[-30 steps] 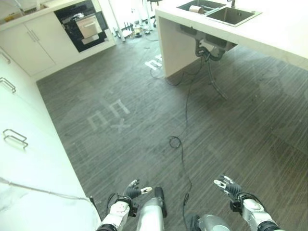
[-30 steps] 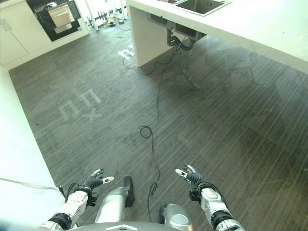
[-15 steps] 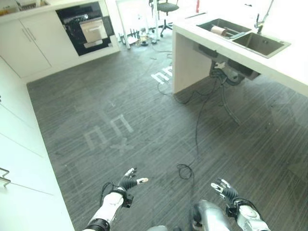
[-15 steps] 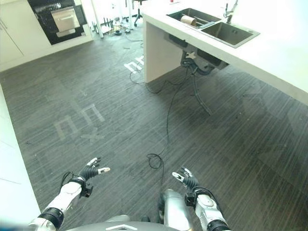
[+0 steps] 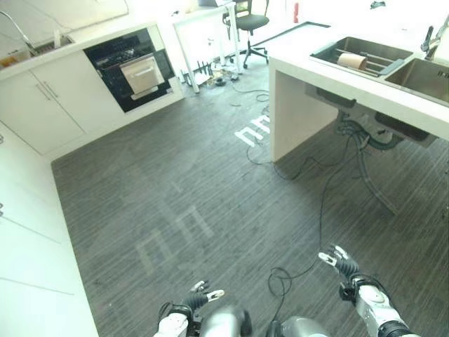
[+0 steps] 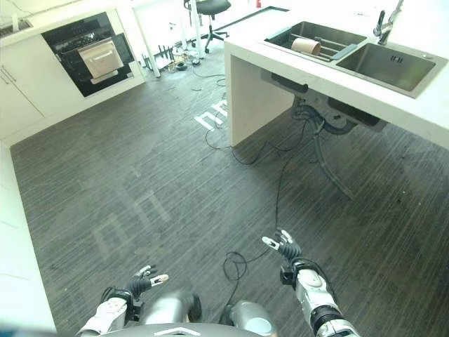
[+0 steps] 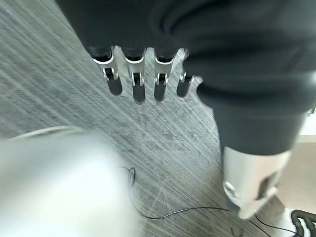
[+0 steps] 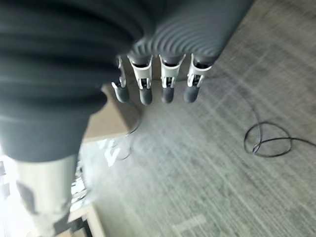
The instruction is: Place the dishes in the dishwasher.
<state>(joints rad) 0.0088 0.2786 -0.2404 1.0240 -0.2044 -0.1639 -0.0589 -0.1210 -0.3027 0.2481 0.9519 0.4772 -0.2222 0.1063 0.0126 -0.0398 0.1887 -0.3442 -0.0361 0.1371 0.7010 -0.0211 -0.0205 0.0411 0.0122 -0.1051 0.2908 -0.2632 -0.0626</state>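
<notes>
A black built-in dishwasher stands in the white cabinet run at the far left, a pale panel across its front. A brown cup-like dish lies on its side in the left basin of the sink on the island at the far right. Both hands hang low over the dark floor, far from either one. My left hand has relaxed, spread fingers and holds nothing. My right hand is also open and empty, its fingers straight.
The white island counter juts in from the right, with pipes and hoses under its sink. White cabinets run along the left. An office chair and a white table stand at the back. Pale tape marks lie on the floor.
The whole picture has shifted, so the camera moved: dishwasher and island now sit lower in the view. Both hands stay open and empty; the left one shows lower in the view.
</notes>
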